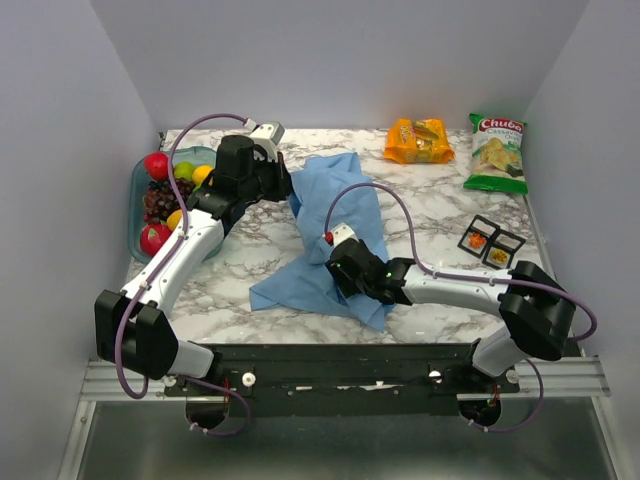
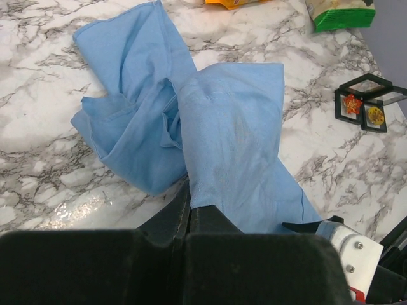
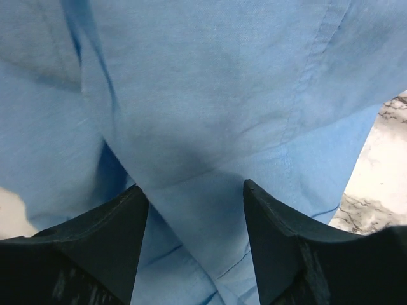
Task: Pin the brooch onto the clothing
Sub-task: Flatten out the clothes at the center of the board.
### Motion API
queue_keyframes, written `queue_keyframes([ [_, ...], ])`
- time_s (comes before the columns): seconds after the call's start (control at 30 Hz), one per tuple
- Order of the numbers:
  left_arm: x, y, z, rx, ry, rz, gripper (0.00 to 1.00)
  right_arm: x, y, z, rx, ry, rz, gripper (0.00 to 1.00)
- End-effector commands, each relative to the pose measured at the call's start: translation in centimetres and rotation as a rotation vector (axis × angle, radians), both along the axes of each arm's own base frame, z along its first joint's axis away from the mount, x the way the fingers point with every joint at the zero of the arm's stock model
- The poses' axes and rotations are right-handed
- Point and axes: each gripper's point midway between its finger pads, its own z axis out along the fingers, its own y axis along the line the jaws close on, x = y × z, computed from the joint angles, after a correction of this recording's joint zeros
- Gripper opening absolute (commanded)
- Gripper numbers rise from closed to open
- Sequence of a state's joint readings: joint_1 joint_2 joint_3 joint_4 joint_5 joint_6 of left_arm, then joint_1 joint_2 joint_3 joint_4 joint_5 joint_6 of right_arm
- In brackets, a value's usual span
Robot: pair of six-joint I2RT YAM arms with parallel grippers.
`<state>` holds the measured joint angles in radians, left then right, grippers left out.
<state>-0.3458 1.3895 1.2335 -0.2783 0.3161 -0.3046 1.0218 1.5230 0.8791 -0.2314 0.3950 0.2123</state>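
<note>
Top external view: the left claw (image 1: 283, 185) is closed on a raised fold of the shirt (image 1: 345, 200). The left wrist view confirms this, with the fingers (image 2: 181, 219) pressed together and cloth running in between them. The shirt lies crumpled on the worktop (image 1: 440, 200), its long run stretching from the left claw down to the right claw (image 1: 338, 262). The right claw sits low over the cloth. In the right wrist view it stands wide open, gripping nothing, with blue fabric spanning the gap.

The brooch (image 1: 478, 240), orange-red, is not on the shirt. It rests in a black tray (image 1: 471, 233) well apart to the right of the right claw, with a yellow piece (image 1: 497, 256) in the tray beside it. It is too small to give a long axis. Judgement: the right arm is plainly nearer, and the fetch turns on a reach to its right.

Writing: the orange packet (image 1: 420, 140), beyond the right claw, is unreadable. The green bag (image 1: 497, 152) to its right reads "Chub…", the rest too small.
</note>
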Motion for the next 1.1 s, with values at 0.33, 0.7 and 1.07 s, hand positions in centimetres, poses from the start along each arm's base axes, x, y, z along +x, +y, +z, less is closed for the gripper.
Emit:
queue_keyframes([
  [0.33,0.1,0.9,0.7,0.004,-0.028,0.02,0.0,1.8,-1.7,2.6,-0.041,-0.112,-0.126,0.36],
  [0.7,0.1,2.0,0.6,0.058,-0.045,0.055,0.0,1.6,-2.0,4.8,-0.004,-0.118,-0.138,0.18],
  [1.07,0.2,2.5,0.2,0.092,-0.043,0.067,0.0,0.6,-0.5,7.4,0.154,-0.023,-0.083,0.16],
])
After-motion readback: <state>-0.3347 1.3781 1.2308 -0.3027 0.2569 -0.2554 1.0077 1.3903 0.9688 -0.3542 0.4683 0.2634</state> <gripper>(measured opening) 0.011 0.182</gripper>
